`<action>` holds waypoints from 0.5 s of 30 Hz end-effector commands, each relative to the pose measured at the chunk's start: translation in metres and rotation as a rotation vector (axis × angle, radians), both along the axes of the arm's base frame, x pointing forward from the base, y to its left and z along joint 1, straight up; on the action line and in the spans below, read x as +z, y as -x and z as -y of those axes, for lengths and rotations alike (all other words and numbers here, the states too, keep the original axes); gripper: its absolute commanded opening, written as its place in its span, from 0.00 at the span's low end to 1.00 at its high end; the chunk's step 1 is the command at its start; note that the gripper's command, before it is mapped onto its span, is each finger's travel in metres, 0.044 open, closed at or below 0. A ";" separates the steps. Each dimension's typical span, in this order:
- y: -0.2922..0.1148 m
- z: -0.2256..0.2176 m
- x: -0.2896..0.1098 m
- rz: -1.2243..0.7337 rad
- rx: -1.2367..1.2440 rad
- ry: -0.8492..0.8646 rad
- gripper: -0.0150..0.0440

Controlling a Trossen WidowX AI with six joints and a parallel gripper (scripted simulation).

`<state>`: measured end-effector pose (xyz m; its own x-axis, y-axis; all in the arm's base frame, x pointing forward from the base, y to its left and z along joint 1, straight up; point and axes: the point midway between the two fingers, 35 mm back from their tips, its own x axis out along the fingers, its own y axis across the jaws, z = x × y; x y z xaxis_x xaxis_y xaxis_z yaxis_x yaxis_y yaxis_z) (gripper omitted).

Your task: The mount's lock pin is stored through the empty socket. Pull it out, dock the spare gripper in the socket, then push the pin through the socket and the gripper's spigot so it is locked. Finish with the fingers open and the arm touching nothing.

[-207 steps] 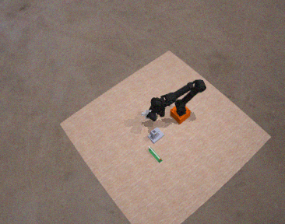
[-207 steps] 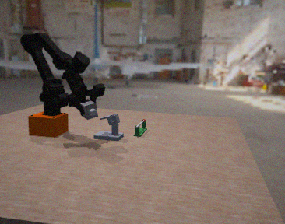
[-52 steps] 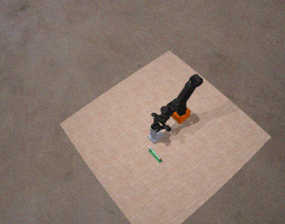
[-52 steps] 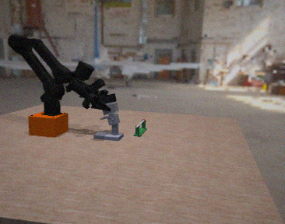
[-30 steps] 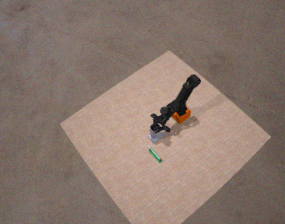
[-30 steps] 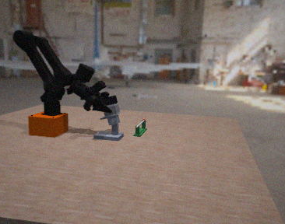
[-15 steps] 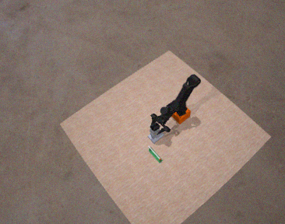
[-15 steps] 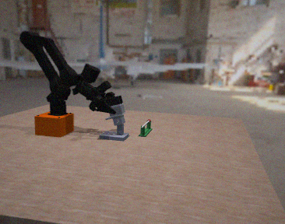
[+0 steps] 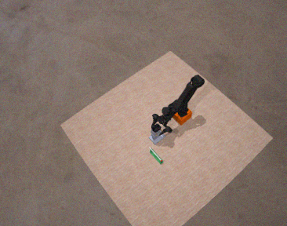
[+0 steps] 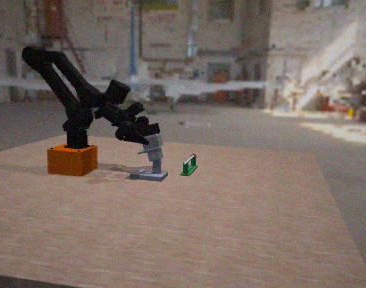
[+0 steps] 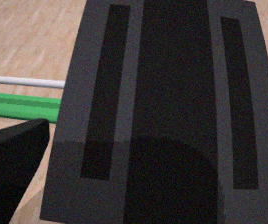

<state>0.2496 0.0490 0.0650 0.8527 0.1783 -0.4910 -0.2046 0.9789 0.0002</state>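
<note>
The spare gripper [image 11: 165, 96] is a dark block with two darker stripes that fills the wrist view. It stands over the grey mount [image 9: 155, 137] [image 10: 149, 175]. My gripper [image 9: 158, 125] [image 10: 142, 132] is open around the spare gripper, fingers wide apart and gripping nothing. One black finger [image 11: 12, 176] shows at the lower left of the wrist view. The lock pin [image 9: 154, 152] [image 10: 190, 159] [image 11: 25, 83], a thin pale rod with a red end, lies on a green rest [image 9: 158, 158] [image 10: 188, 170] [image 11: 21, 107] just beyond the mount, apart from it. The socket itself is hidden behind the spare gripper.
The arm's orange base [image 9: 183, 116] [image 10: 72, 159] stands behind the mount on the wooden board [image 9: 212, 157] [image 10: 216, 225]. Grey floor surrounds the board in the top view.
</note>
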 end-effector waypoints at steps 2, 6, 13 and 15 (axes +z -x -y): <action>0.002 0.000 0.009 0.003 0.000 -0.001 1.00; 0.005 0.001 0.014 -0.002 0.000 0.000 1.00; 0.010 0.002 0.023 -0.011 -0.001 0.002 1.00; 0.011 0.002 0.026 -0.014 -0.001 0.003 1.00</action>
